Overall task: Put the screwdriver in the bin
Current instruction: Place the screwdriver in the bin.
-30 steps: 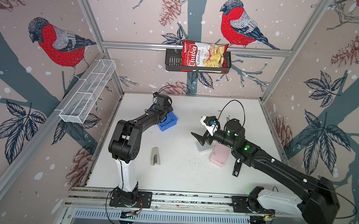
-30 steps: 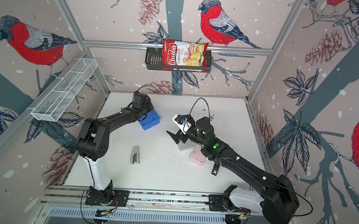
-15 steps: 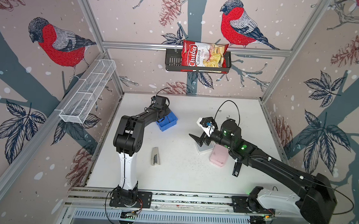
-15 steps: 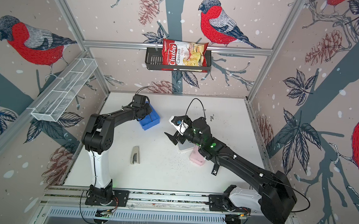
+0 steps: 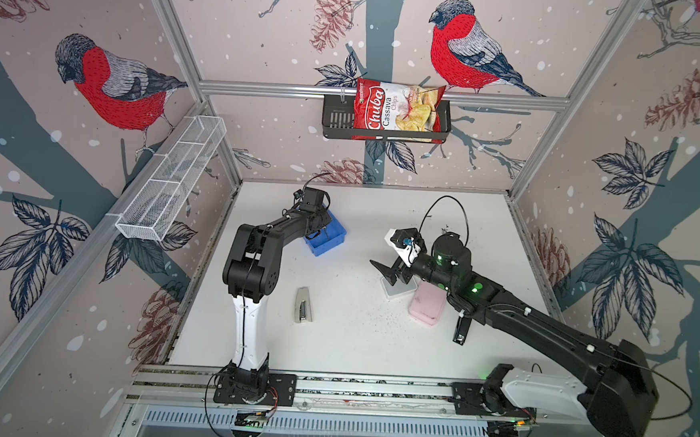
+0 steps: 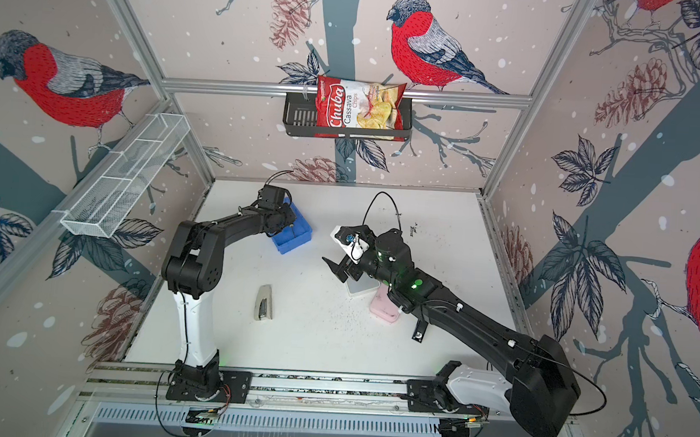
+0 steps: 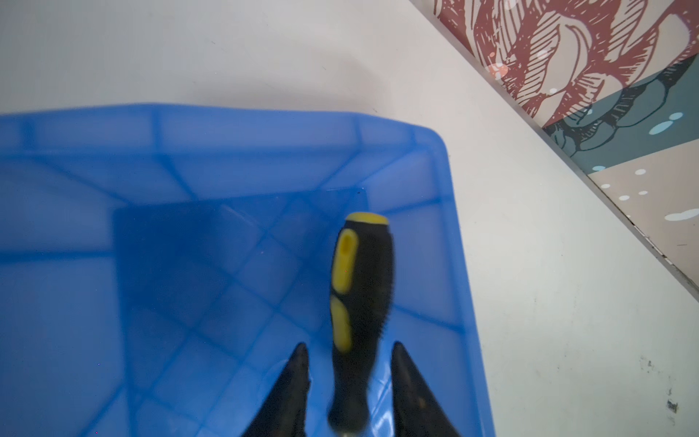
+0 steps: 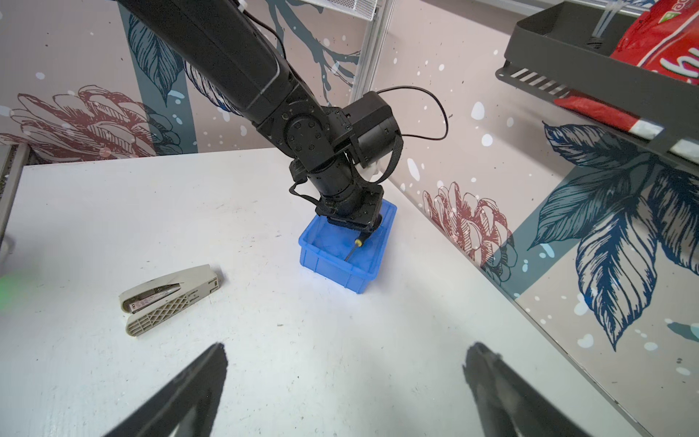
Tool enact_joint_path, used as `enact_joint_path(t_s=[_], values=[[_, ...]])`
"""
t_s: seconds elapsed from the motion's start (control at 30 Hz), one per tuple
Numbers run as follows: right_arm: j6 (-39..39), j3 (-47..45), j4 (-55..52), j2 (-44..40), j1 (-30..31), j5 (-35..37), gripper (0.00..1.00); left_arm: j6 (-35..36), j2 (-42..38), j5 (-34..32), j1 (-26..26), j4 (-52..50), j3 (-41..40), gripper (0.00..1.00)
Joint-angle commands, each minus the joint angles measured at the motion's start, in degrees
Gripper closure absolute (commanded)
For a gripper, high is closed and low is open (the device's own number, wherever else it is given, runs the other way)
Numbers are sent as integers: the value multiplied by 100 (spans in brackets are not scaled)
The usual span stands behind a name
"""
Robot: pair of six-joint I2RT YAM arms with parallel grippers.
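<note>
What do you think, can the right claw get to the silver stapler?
Probably yes. The right claw is open, and only bare table lies between it and the silver stapler.

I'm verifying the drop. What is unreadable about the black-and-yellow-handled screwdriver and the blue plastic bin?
- Black-and-yellow-handled screwdriver: tip cut off by the left wrist picture's edge; handle blurred.
- Blue plastic bin: left arm covers part in both top views.
- Screwdriver resting or falling: too small in right wrist view.

Red chip bag [image 5: 396, 110] reads "Chuba Cassava Chips".
</note>
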Motion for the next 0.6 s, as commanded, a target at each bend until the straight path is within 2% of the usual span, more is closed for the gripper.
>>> enact_joint_path(t_s=[0.0,0.3,0.4,0.53,0.57], values=[[100,22,195,-20,-5,77,1,170,-187,-49,22,35,23,53],[461,-83,541,-279,-191,95,1,596,-991,-21,-3,225,-217,29],[703,-211,761,-405,-379,60,1,971,-1393,32,-33,493,-450,21],[999,-397,1007,-582,-765,-10,1,1762,-2029,347,-49,1142,-1021,2],[1071,-481,1095,-648,-888,6,1,1961,-2221,412,-51,1397,-1229,1]])
